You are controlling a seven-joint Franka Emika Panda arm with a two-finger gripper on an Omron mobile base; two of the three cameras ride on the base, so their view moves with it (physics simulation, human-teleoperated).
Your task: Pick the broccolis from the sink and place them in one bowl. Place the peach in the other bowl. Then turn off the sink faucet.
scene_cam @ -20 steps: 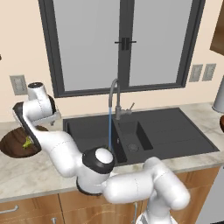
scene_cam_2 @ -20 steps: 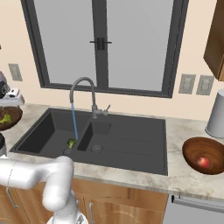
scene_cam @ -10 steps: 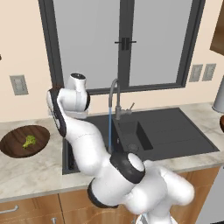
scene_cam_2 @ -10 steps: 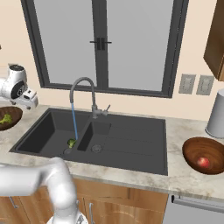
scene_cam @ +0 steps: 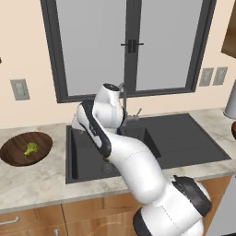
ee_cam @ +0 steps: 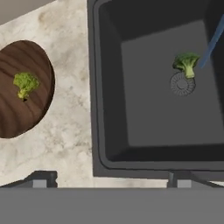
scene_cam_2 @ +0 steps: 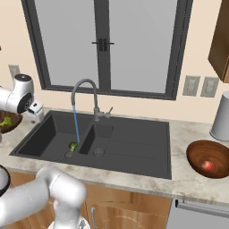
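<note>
Hand view: a lumpy green broccoli floret (ee_cam: 186, 64) lies in the matte black sink (ee_cam: 109, 109), stalk toward the round grey drain (ee_cam: 182, 84). Another broccoli floret (ee_cam: 25, 84) sits in the brown wooden bowl (ee_cam: 26, 113); the second wooden bowl (scene_cam_2: 210, 152) holds the red-orange peach (scene_cam_2: 206, 166). The gripper (ee_cam: 111, 178) fingers stand apart, holding nothing.

Two base views flank the sink (scene_cam_2: 134, 147) — hand view looks straight down.

Glossy white arm (scene_cam: 133, 166) all the way up — thick, rounded links like smooth tubes, with dark charcoal bands curving across the joints and a black cap on the big elbow low down. At the wrist there's a white drum with a dark round end face. The fingers (ee_cam: 43, 178) are small, dark grey and blocky — just their tips poke up.
</note>
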